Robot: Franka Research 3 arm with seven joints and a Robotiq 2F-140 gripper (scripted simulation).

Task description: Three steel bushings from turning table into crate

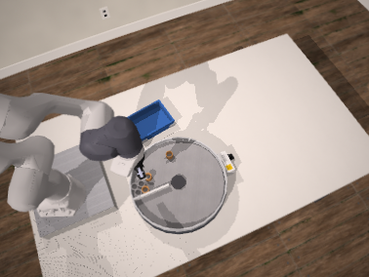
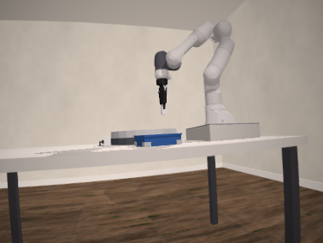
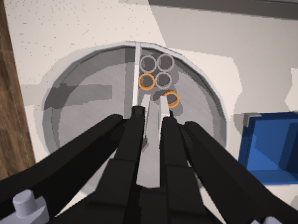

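The claw (image 3: 151, 111) hangs partly open and empty, high above the turning table (image 3: 65, 130), likely lining up a pick. Just ahead of its tips, 3 steel bushings (image 3: 164, 80) cluster with 2 orange ones (image 3: 146, 81); the blue crate (image 3: 265, 145) waits to its right.

I see a round grey turning table (image 1: 195, 205) with a brushed, metal-like face on the matt white counter (image 1: 293, 122). Three pale grey steel bushing rings (image 3: 156, 70) look dull; the orange rings (image 3: 146, 81) look painted. The blue crate (image 1: 151, 119) reads as smooth plastic. My black hand (image 3: 151, 111) is matt. The floor (image 1: 317, 234) is dark wood.
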